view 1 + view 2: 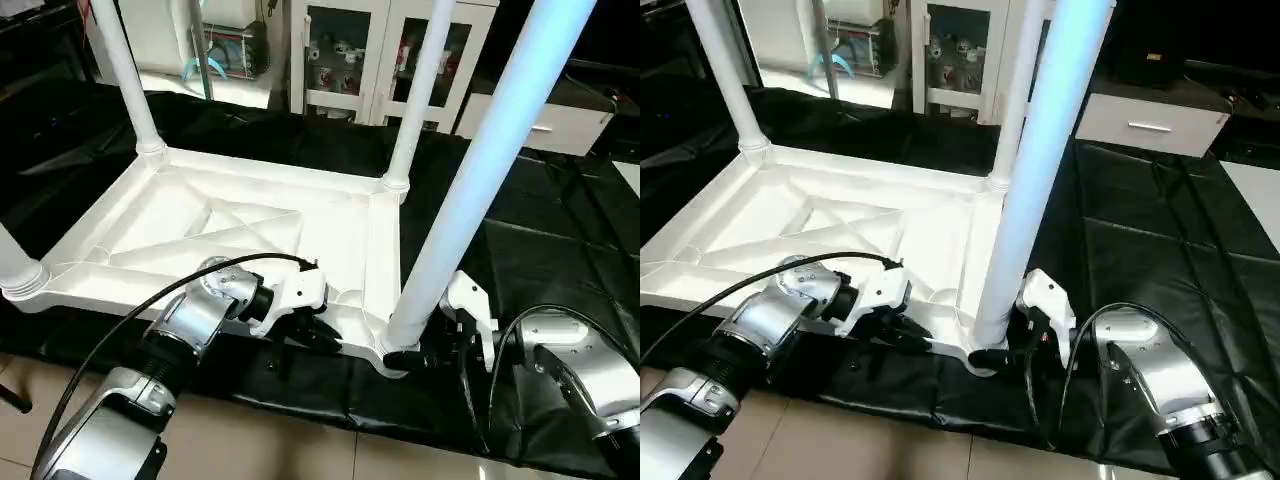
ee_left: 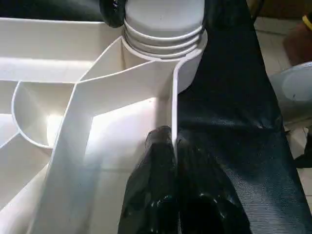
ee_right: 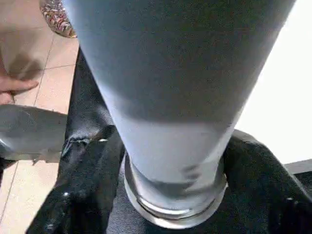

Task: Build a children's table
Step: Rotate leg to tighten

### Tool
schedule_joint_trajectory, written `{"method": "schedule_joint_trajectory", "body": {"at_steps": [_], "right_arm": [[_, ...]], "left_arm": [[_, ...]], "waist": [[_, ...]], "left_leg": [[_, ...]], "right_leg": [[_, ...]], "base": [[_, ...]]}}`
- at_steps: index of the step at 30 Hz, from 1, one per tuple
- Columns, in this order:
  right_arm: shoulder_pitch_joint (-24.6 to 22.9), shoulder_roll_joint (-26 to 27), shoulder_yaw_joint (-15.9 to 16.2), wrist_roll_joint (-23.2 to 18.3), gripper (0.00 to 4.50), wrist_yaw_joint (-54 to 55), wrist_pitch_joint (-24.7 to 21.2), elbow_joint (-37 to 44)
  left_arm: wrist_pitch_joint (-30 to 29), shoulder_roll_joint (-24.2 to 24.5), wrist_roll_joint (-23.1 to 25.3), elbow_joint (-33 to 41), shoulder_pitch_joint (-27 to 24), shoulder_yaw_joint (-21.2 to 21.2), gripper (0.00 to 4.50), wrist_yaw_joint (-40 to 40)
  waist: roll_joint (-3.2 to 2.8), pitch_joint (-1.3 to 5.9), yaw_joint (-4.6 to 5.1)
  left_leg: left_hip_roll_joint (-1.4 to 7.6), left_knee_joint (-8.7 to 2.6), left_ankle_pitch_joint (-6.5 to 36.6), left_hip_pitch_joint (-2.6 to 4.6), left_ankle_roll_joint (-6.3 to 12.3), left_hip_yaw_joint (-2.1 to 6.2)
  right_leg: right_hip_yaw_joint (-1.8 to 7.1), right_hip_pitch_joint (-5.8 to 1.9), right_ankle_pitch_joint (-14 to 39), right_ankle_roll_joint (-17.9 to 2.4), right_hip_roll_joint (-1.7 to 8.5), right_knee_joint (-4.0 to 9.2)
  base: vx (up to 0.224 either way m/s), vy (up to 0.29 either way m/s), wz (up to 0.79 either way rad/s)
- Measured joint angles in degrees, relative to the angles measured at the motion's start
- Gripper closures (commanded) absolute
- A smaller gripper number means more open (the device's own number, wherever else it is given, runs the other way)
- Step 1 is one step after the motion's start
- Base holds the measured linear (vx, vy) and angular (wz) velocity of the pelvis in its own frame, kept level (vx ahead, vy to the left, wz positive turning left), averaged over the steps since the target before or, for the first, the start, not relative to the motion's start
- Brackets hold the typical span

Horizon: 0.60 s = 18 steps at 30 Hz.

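Four legs (image 1: 470,190) upright on inverted tabletop (image 1: 210,225)

The white moulded-plastic rectangular tabletop (image 1: 250,235) looks smooth with a soft sheen — its ribs catch light. The long white tapered plastic tube leg (image 1: 480,180) is smooth and faintly glossy, ridged at its base. Beneath lies a black sheet (image 1: 560,250), creased and shiny like plastic film. The robot's silver forearms (image 1: 190,315) look like brushed metal — satin, not mirror-bright.

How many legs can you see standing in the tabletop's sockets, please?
4: far-left leg, far-right leg, near-right leg, and a near-left leg at the picture's edge.
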<state>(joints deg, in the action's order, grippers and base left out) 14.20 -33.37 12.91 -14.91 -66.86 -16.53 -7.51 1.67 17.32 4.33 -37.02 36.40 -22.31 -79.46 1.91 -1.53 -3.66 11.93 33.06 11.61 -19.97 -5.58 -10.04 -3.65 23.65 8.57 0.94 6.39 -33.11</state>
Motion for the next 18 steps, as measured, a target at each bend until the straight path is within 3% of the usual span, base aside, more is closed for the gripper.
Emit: {"method": "schedule_joint_trajectory", "body": {"at_steps": [3,13,18], "right_arm": [[0.3,0.0,0.39,0.88,1.92,-0.3,1.46,-0.85],[0.97,2.01,-0.09,1.61,2.01,1.46,3.25,-4.04],[4.18,9.61,-4.96,2.67,2.01,17.17,0.35,-11.17]], "left_arm": [[0.44,0.02,0.07,0.05,-0.16,-0.02,4.5,0.39],[1.08,-0.19,0.78,-0.35,-0.56,0.55,4.5,2.89],[-0.34,-4.45,3.09,-7.18,2.97,2.54,4.5,14.91]], "waist": [[0.07,0.01,0.04],[0.52,0.31,0.39],[0.74,0.32,2.12]], "left_leg": [[0.0,0.03,0.0,0.0,0.0,0.0],[0.0,0.07,0.0,0.11,0.0,0.05],[-0.03,0.5,0.0,0.04,0.0,0.31]], "right_leg": [[0.01,-0.03,0.0,0.01,0.01,0.0],[0.01,-0.17,0.15,0.25,-0.01,0.0],[-0.01,-0.21,0.2,0.33,0.0,0.14]], "base": [[0.0,0.0,0.0],[0.0,0.0,0.0],[-0.02,0.002,-0.02]]}}
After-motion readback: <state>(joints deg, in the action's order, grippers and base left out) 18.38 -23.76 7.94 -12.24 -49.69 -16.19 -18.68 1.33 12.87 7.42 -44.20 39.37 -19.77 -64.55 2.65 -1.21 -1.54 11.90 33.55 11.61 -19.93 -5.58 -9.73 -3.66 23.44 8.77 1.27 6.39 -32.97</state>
